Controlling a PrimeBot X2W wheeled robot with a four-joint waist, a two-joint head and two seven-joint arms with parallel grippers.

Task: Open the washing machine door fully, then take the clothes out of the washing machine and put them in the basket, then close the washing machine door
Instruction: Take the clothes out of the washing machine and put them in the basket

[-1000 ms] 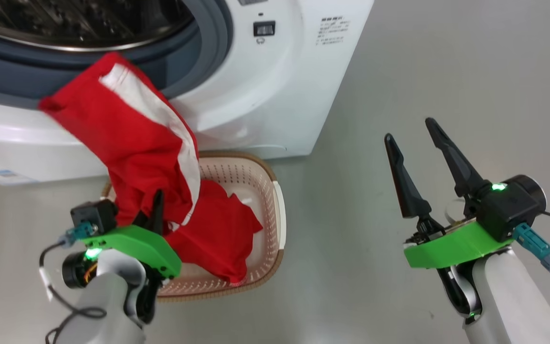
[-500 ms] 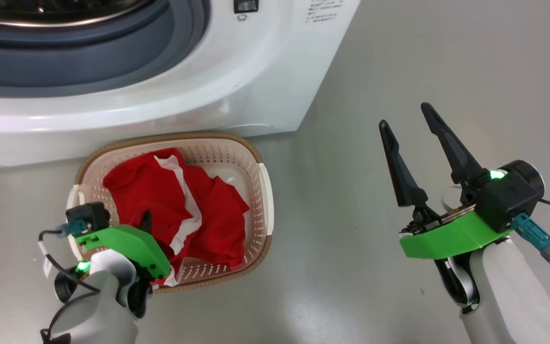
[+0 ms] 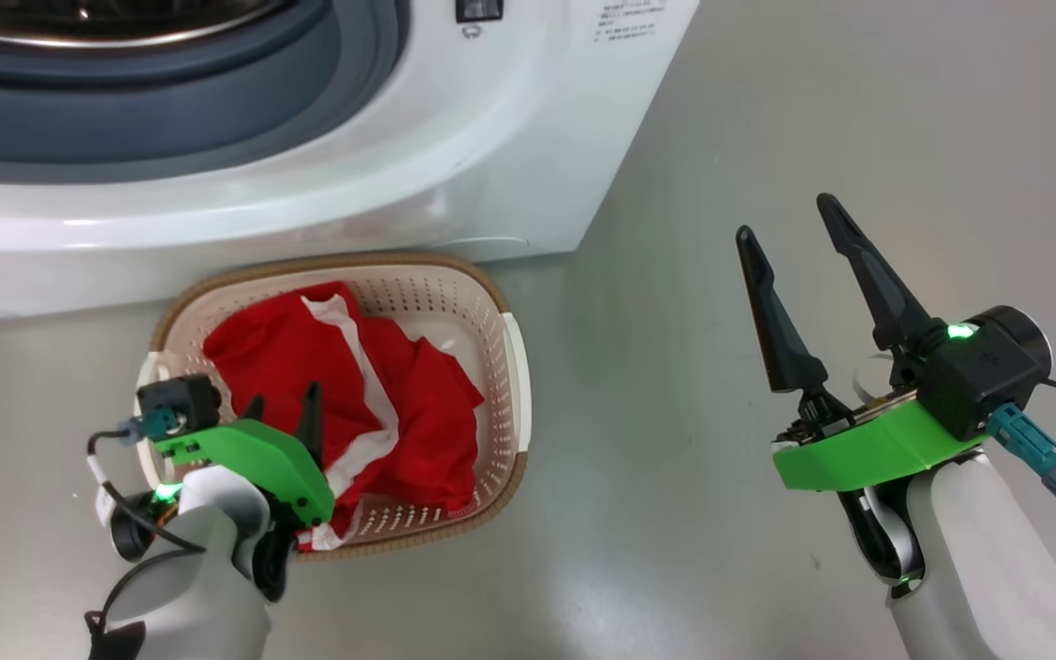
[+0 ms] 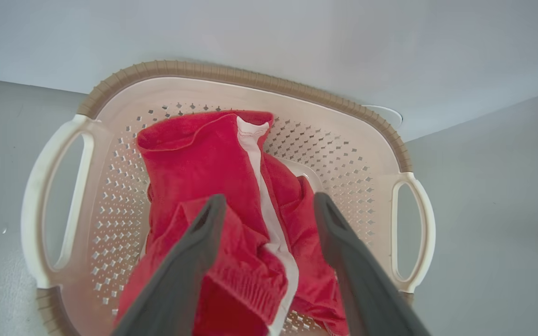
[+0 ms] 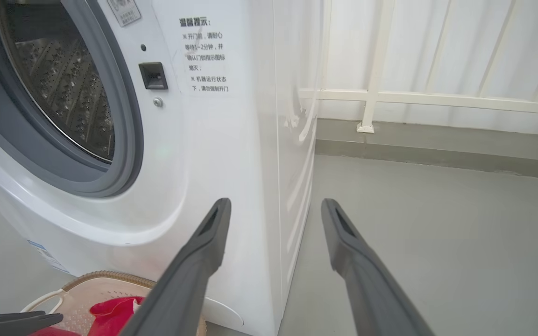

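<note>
Left wrist view onto the clothes (image 4: 213, 177): bright red with a white stripe, heaped inside the basket (image 4: 250, 77), bunched toward its middle and near side, perforated bottom bare to either side. Just over the heap, the left gripper (image 4: 269, 200), spread wide, clamped on nothing, a ribbed red fold lying between its two dark fingers (image 4: 189, 261); contact with the cloth unclear. From the head view, same clothes (image 3: 345, 403) within the basket (image 3: 436, 293), set on the grey floor (image 3: 675, 458) just beside the front of the washing machine (image 3: 455, 165), left gripper (image 3: 285, 399) over the basket's near left part. Grey rubber ring (image 3: 216, 119) of the machine's mouth uncovered along the top edge. Well off to the right, over bare floor, the right gripper (image 3: 786, 218), fingers parted, holding nothing. Right wrist view along the right gripper (image 5: 274, 203) toward the washing machine (image 5: 213, 140) at its front corner, perforated steel drum (image 5: 63, 88) showing through the open mouth, a white railing (image 5: 371, 93) beyond
</note>
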